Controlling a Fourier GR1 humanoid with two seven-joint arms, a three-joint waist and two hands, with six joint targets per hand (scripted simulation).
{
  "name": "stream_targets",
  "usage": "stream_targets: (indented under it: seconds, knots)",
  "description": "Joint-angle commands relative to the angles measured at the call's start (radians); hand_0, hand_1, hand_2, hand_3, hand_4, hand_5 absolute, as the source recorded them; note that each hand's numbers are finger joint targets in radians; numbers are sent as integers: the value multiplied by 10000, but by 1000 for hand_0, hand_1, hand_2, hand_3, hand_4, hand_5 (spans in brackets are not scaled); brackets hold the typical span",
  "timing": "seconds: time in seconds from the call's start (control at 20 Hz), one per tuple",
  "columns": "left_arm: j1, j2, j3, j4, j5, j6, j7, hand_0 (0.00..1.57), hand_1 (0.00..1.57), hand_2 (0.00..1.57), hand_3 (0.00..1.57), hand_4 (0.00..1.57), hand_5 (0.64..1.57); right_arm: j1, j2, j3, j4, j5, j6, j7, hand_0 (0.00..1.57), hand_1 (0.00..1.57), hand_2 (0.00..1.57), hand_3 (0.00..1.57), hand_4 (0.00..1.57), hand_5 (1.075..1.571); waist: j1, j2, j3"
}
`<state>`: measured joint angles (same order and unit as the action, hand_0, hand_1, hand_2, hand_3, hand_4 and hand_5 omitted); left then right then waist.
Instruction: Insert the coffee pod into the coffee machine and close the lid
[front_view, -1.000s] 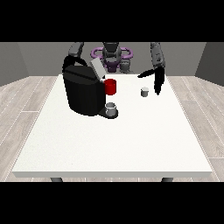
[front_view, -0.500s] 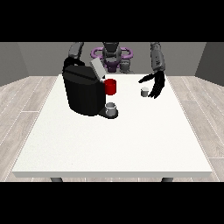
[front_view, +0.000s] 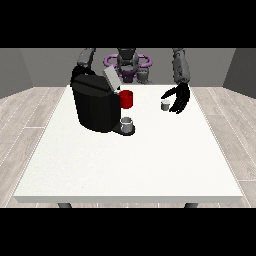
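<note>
Looking across a white table (front_view: 130, 160) toward the robot, I see a black coffee machine (front_view: 95, 105) standing at the view's left half of the tabletop. Its grey lid (front_view: 111, 79) is tilted up and open. A red part (front_view: 126, 99) sticks out of the machine's front, and a small grey cup (front_view: 127, 123) sits on its base below that.

The coffee pod (front_view: 165, 104), a small grey cylinder, stands upright on the table, well apart from the machine, toward the view's right. The hand at the view's right (front_view: 179, 98) is just beside the pod, its black fingers spread and curving toward it, holding nothing; I cannot tell whether they touch the pod.

The other arm (front_view: 86, 58) reaches down behind the machine, and its hand is hidden from me.
</note>
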<state>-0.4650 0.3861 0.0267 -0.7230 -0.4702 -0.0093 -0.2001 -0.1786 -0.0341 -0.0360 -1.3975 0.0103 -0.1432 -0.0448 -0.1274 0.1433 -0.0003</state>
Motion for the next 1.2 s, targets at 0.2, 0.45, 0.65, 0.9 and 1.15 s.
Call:
stream_targets:
  seconds: [0.2,0.45,0.65,0.9,1.15]
  knots:
    - [-680,-416,220,882,-676,1392,-503,775,775,917,692,351,1571,-289,-12,-54,54,-20,-50,208,0,0,0,0,491,1571,-35,126,0]
    - [-650,-519,12,1150,-1293,2270,-766,971,971,1086,863,323,1571,-260,35,28,-94,-111,53,188,0,0,0,0,492,1571,-226,184,-1]
    - [-444,-387,-435,1231,-1817,1826,-661,970,970,1054,793,319,1571,-404,-163,-598,516,-577,110,-240,0,0,0,0,515,1571,166,9,3]
    - [-1182,-5,61,1659,-1671,1687,-1371,1266,1266,1399,1363,507,1571,-201,-180,-209,40,-415,209,209,0,0,0,0,414,1571,-267,141,-1]
    - [-1854,-424,-425,663,-1686,431,-823,1450,1450,1452,1388,623,1571,-48,92,-526,1271,-549,39,-444,0,0,0,0,429,1571,277,-728,11]
